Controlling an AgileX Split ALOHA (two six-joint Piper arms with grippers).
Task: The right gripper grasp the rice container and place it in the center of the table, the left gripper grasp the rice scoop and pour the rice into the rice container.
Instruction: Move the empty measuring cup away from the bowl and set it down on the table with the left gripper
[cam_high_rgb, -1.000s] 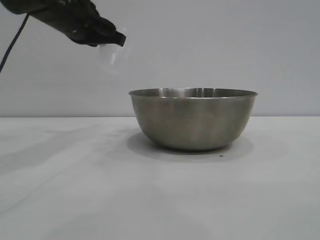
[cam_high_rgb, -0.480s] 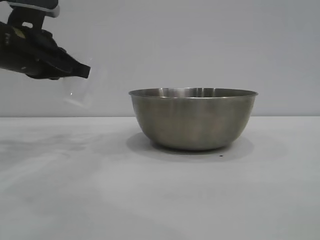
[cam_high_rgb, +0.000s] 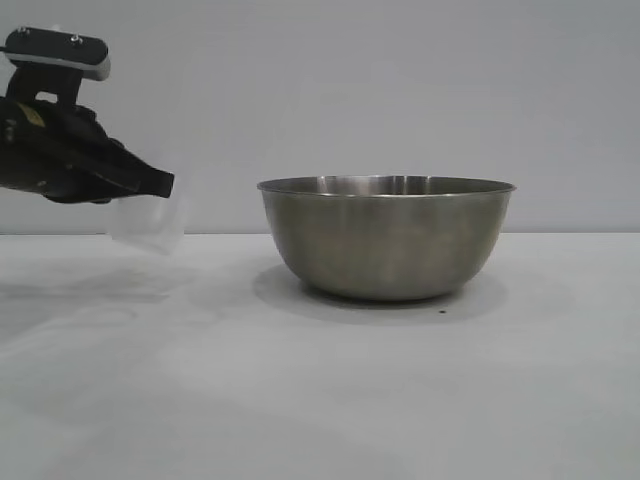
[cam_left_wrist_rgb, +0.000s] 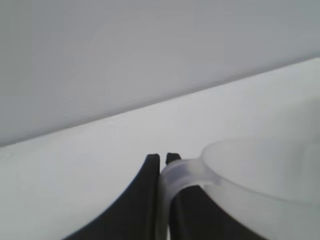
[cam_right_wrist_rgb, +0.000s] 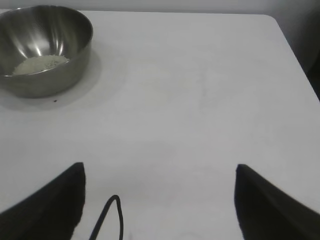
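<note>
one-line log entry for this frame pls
left gripper: shut on scoop handle, beside bowl | right gripper: open, empty, parked | rice: in bowl

Bare robot test bench, lab-like

A plain white counter (cam_high_rgb: 320, 400) against a blank grey wall (cam_high_rgb: 400, 90), with a steel bowl on it and a black robot arm (cam_high_rgb: 50, 160) over it.

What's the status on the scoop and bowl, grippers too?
Left gripper shut on rice scoop handle, clear of the table, beside the rice container. Right gripper open, empty. Rice in container. Nothing in the way.
</note>
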